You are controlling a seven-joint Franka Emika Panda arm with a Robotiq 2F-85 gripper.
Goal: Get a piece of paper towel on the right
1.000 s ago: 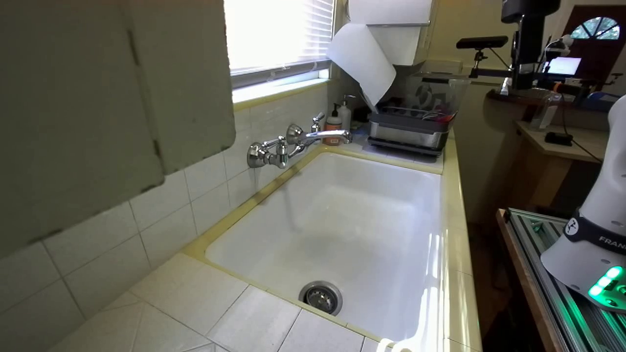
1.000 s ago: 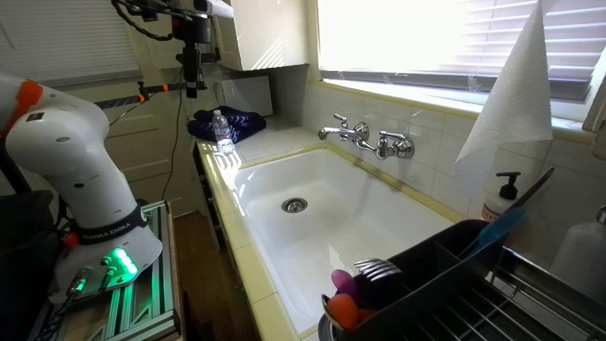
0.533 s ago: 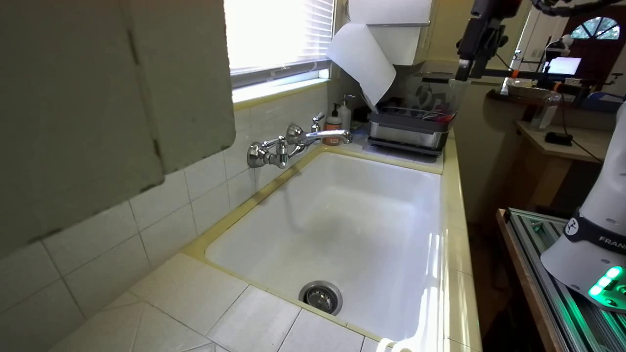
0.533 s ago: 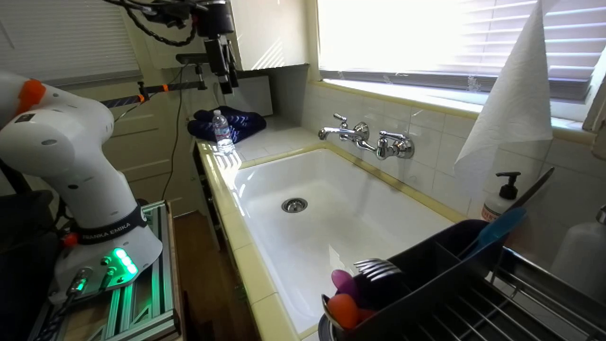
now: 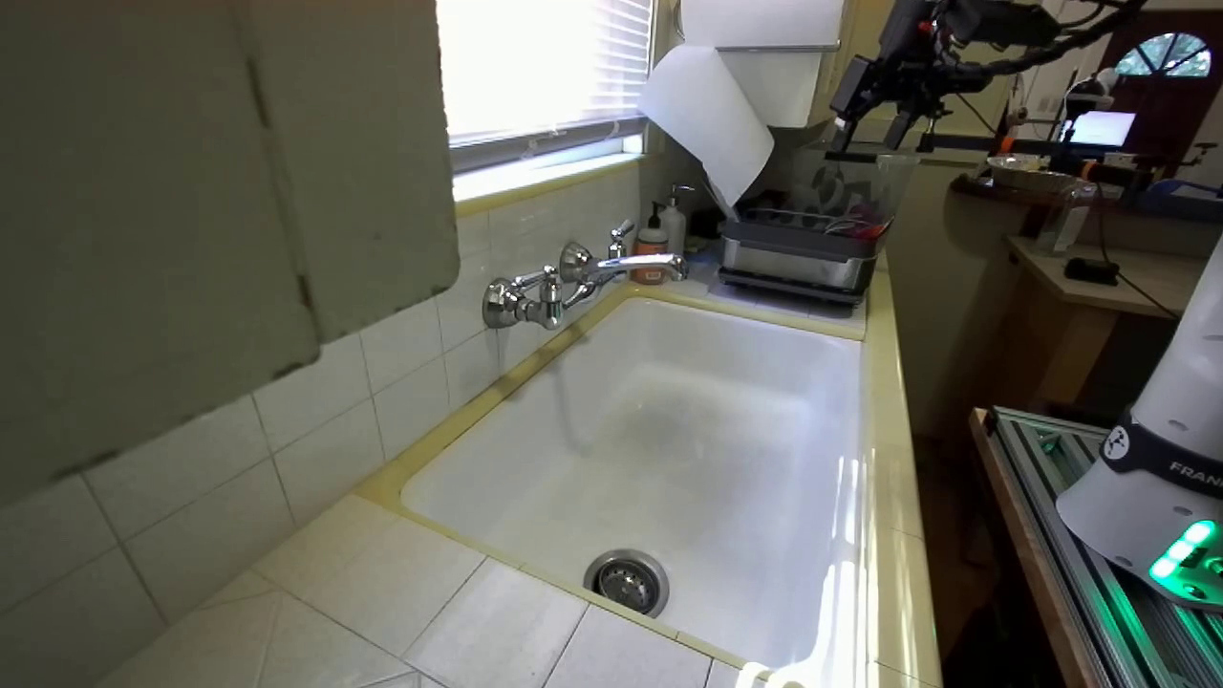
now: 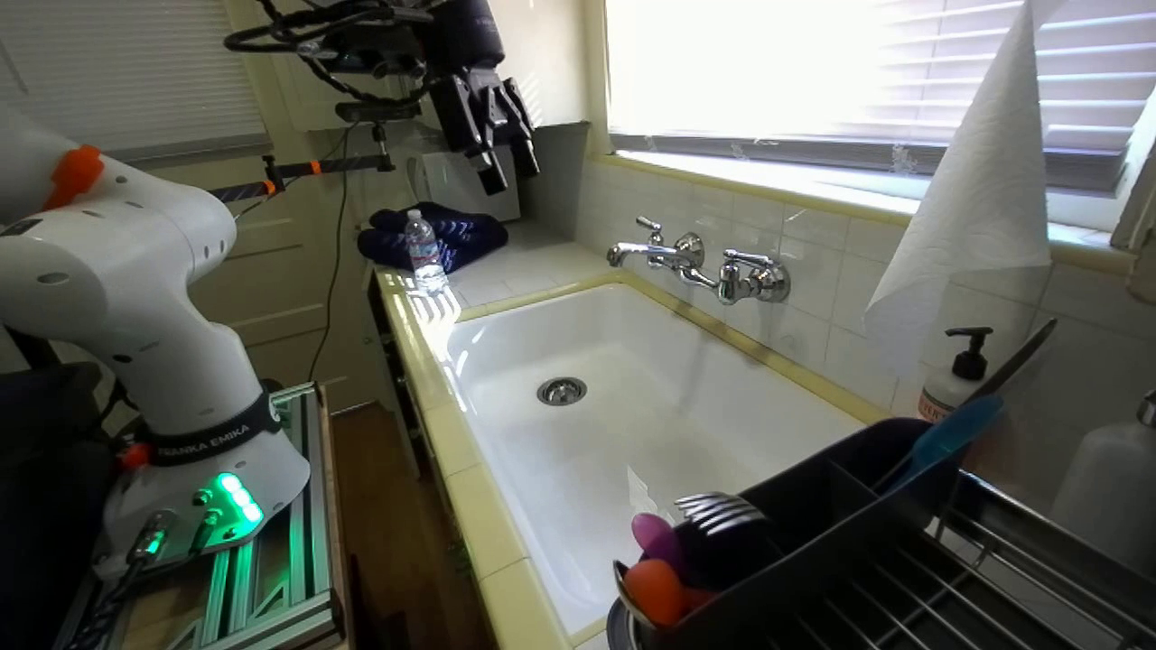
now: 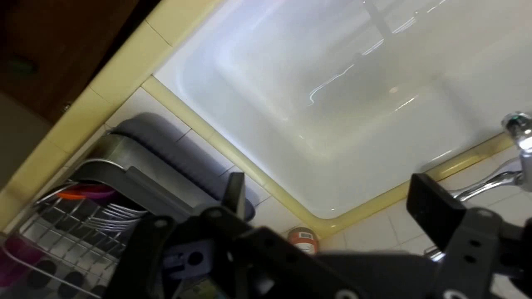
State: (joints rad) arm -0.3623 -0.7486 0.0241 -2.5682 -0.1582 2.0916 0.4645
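The piece of paper towel, a thin white creased sheet, hangs down beside the window in both exterior views (image 5: 712, 129) (image 6: 980, 194). Its top is attached up near a white shape under the cabinet, cut off by the frame edge. It is out of view in the wrist view. My gripper shows in both exterior views (image 5: 868, 134) (image 6: 511, 171) with its fingers spread, pointing down, in the air and apart from the sheet. In the wrist view its fingers (image 7: 326, 191) are wide apart with nothing between them, above the sink corner.
The white sink (image 6: 632, 451) has a chrome wall faucet (image 6: 695, 262). A dish rack with utensils (image 5: 798, 258) and soap bottles (image 5: 652, 253) stand below the hanging sheet. A water bottle (image 6: 424, 253) and dark cloth (image 6: 474, 230) are on the far counter. A cabinet (image 5: 220, 191) overhangs.
My gripper has moved away from the robot base toward the window wall and turned, so both fingers now show spread. The hanging sheet has stayed practically in place.
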